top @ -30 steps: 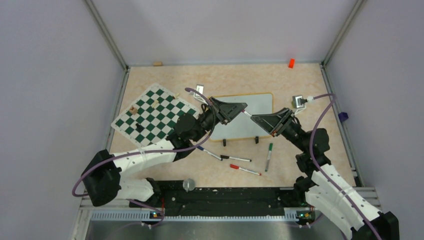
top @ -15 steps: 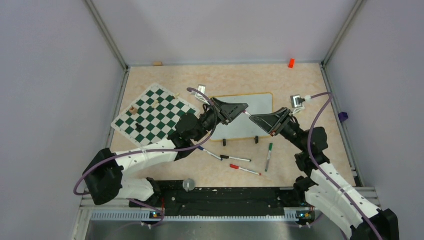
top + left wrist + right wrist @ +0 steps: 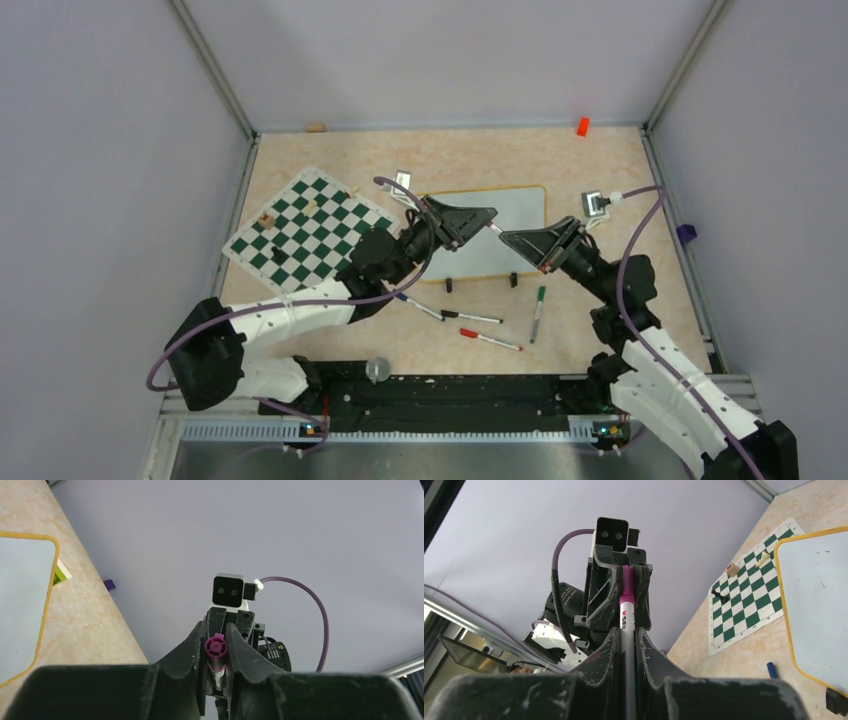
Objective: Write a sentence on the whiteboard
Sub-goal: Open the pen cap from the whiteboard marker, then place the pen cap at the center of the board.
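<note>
The whiteboard (image 3: pixel 522 204) lies flat at the middle of the table, white with a yellow-orange frame. Its visible part is blank and no sentence shows. It also shows in the left wrist view (image 3: pixel 20 605) and the right wrist view (image 3: pixel 819 605). My left gripper (image 3: pixel 489 214) and right gripper (image 3: pixel 506 238) meet tip to tip above the board. A purple marker (image 3: pixel 625 615) spans between them. My left gripper (image 3: pixel 216 639) is shut on its purple cap (image 3: pixel 216 647). My right gripper (image 3: pixel 626 636) is shut on its white body.
A green-and-white chessboard mat (image 3: pixel 310 230) with a few pieces lies to the left. Blue (image 3: pixel 415 305), black (image 3: pixel 475 318), red (image 3: pixel 490 340) and green (image 3: pixel 538 312) markers lie in front of the board. Two black clips (image 3: pixel 513 280) sit on its near edge. An orange piece (image 3: pixel 582 126) lies at the back.
Almost nothing: both grippers stay tip to tip on the marker above the board, shifted only by a few pixels.
</note>
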Controlling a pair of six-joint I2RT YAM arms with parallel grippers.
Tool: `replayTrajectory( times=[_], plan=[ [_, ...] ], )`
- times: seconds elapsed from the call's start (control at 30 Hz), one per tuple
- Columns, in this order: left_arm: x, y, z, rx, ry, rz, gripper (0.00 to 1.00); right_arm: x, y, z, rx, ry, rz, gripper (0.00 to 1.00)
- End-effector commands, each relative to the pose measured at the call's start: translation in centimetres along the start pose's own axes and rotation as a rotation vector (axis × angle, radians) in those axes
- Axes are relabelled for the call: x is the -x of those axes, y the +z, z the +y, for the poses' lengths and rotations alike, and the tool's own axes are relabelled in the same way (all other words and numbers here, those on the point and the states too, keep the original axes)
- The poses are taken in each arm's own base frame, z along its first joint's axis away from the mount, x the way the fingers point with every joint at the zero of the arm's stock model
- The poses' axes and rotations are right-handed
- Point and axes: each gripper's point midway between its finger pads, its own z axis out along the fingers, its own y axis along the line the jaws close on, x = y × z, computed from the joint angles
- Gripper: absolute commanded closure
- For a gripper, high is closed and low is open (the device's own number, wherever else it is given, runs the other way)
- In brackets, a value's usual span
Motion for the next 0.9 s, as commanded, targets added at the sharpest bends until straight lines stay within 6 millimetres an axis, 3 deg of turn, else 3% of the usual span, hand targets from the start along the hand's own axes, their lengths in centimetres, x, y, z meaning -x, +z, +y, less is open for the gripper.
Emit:
replayTrajectory(
  times=[0.0,0.27,0.43,0.53,0.63,0.73,0.87],
  plan=[
    [2.8,-1.3,0.1,0.001,0.032,-0.105,1.00,-0.5,-0.9,1.6,0.046,-0.040,0.013,1.00],
    [9.5,-8.1,6.1,0.232,0.106,-0.225,1.00,-5.0,-4.7,-2.8,-0.100,-0.031,0.133,1.00],
    [12.9,-13.4,9.0,0.463,0.225,-0.300,1.00,-5.7,-6.3,-4.3,-0.185,-0.079,0.138,1.00],
    [12.6,-16.8,13.0,0.729,0.273,-0.260,1.00,-5.5,-6.7,-5.7,-0.265,-0.113,0.136,1.00],
    [11.0,-19.3,16.6,0.910,0.289,-0.167,1.00,-5.7,-7.0,-7.6,-0.368,-0.139,0.179,1.00],
    [10.0,-21.4,19.0,1.023,0.289,-0.120,1.00,-5.8,-7.2,-8.9,-0.434,-0.166,0.221,1.00],
    [10.0,-23.8,21.1,1.150,0.347,-0.105,1.00,-5.5,-7.1,-9.6,-0.479,-0.182,0.237,1.00]
  ],
)
